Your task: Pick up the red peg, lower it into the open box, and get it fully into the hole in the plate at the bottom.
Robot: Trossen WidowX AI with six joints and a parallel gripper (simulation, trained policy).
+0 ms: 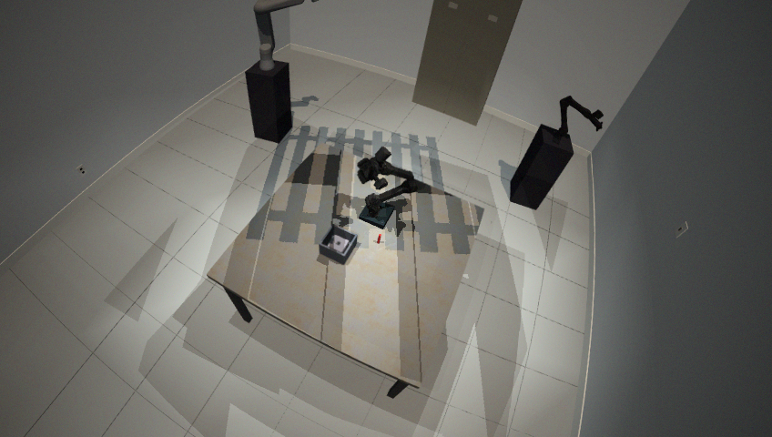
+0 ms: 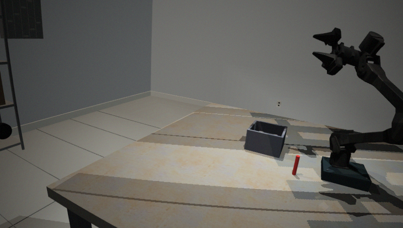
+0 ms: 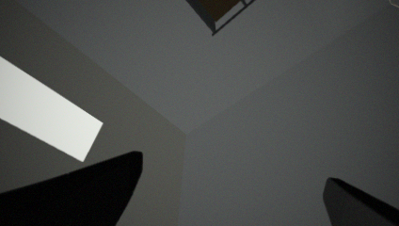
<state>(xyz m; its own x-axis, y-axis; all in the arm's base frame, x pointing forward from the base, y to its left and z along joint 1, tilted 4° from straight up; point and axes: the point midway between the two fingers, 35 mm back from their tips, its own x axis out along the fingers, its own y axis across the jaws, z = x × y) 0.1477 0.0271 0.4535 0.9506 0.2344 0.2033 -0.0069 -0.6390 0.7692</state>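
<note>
The red peg (image 1: 380,238) (image 2: 295,165) stands upright on the wooden table (image 1: 368,313) (image 2: 175,163), a short way in front of the arm's base (image 1: 376,215) (image 2: 345,173). The open grey box (image 1: 335,251) (image 2: 265,138) sits to the peg's left, apart from it, and a pale plate (image 1: 340,243) shows at its bottom. My gripper (image 1: 363,170) (image 2: 315,45) (image 3: 230,173) is open and empty. It is raised high above the table, pointing out level and away from both things. The wrist view shows walls and the two finger tips.
Two black pedestals (image 1: 268,100) (image 1: 542,165) with other arms stand on the floor behind the table. A shelf frame (image 2: 11,76) stands at the far left of the room. The table edge (image 2: 56,194) is well in front of the peg.
</note>
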